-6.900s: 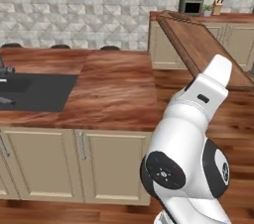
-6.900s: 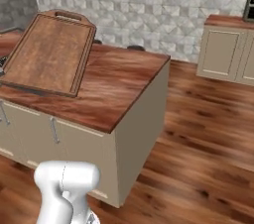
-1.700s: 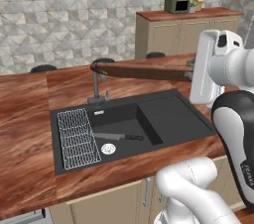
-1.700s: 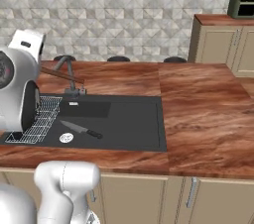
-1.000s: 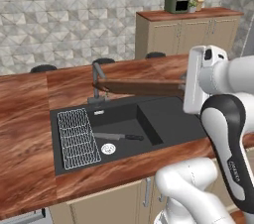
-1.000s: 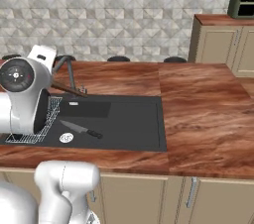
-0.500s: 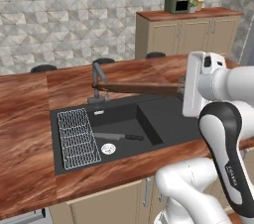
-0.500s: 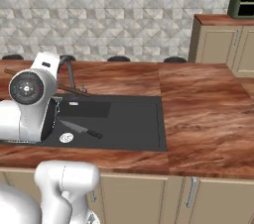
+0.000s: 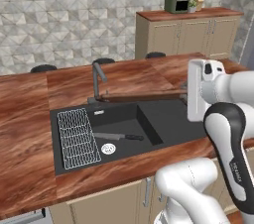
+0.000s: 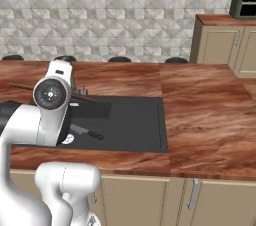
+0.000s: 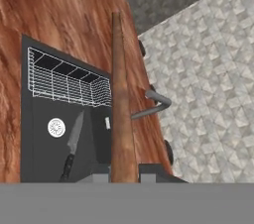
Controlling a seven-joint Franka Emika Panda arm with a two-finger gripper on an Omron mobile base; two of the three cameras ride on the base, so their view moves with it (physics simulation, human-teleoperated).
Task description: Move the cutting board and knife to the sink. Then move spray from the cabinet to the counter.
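No readable text, labels or numbers anywhere

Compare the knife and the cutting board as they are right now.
The knife lies flat on the sink floor; the cutting board is held up over the sink's back edge, clamped in the hand. The knife is short, with a silver blade and black handle; the board is longer and brown wood. The knife touches nothing but the basin; the board passes close by the faucet. Both are over the sink.

Glossy wood-grain counter (image 9: 30,119); matt black sink (image 9: 168,124); wire rack (image 9: 77,136).
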